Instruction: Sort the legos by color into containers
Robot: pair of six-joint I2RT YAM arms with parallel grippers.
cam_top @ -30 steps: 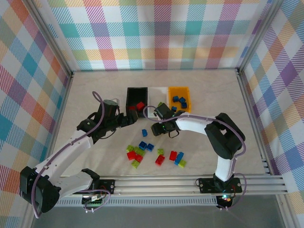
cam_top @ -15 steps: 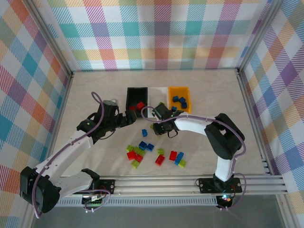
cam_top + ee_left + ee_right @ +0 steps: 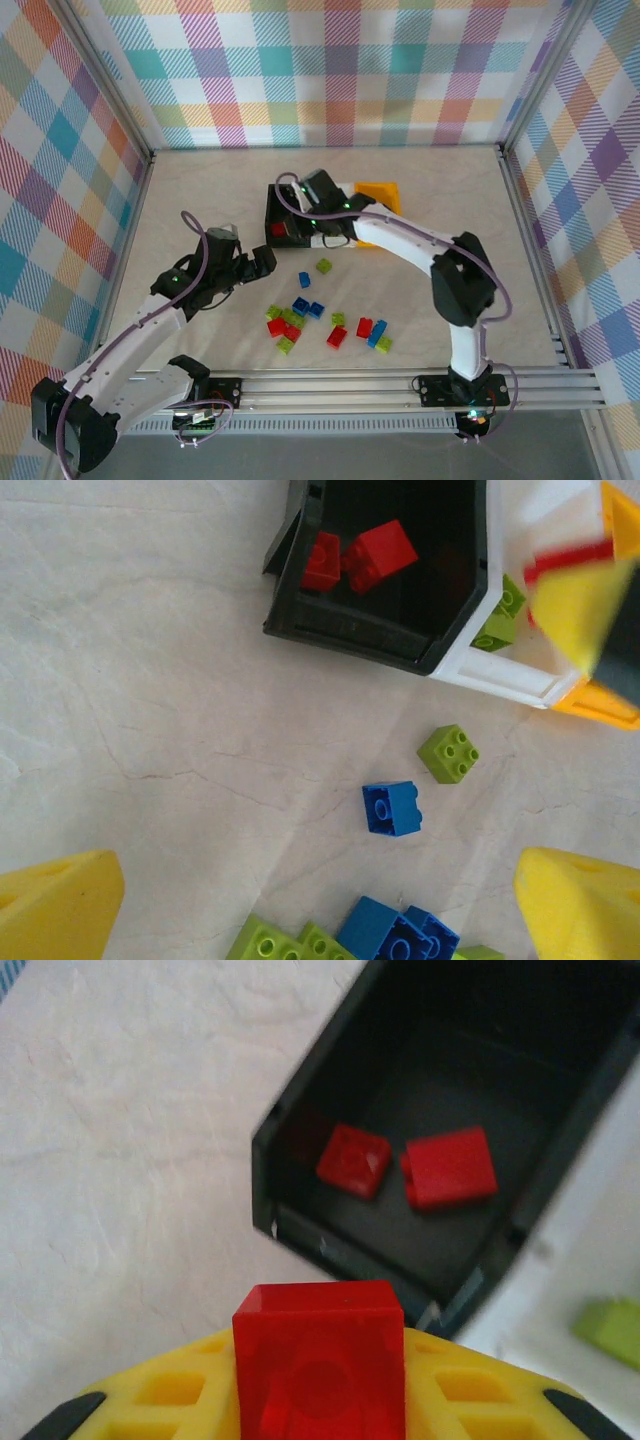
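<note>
The right gripper (image 3: 318, 1400) has a solid pinch on a red brick (image 3: 318, 1355), clamped between its yellow fingers (image 3: 170, 1395). From above, that arm reaches across to the near end of the black bin (image 3: 288, 205). In the wrist view the brick sits low in front of the bin's near corner. Honestly, it's hard to tell whether it's over the opening or just short of the rim.

Inside the black bin, two more red bricks (image 3: 352, 1160) lie on the floor just beside each other. The white bin (image 3: 500, 675) sits right up against the black one's right side, with a lime piece (image 3: 610, 1330) in it. The orange bin (image 3: 385, 195) is on the far side of the white one, partly covered by the arm.

The left gripper (image 3: 263, 263) is spread wide with nothing between the jaws. It hangs over the table (image 3: 200, 190), left of the loose stuff. Its camera shows a lone lime brick (image 3: 448, 753) and a blue brick (image 3: 391, 808), near each other but not touching, on the table in front of the bins. The remaining loose legos (image 3: 290, 320) are a red, blue and lime mix in a couple of clumps closer to the arm bases.
</note>
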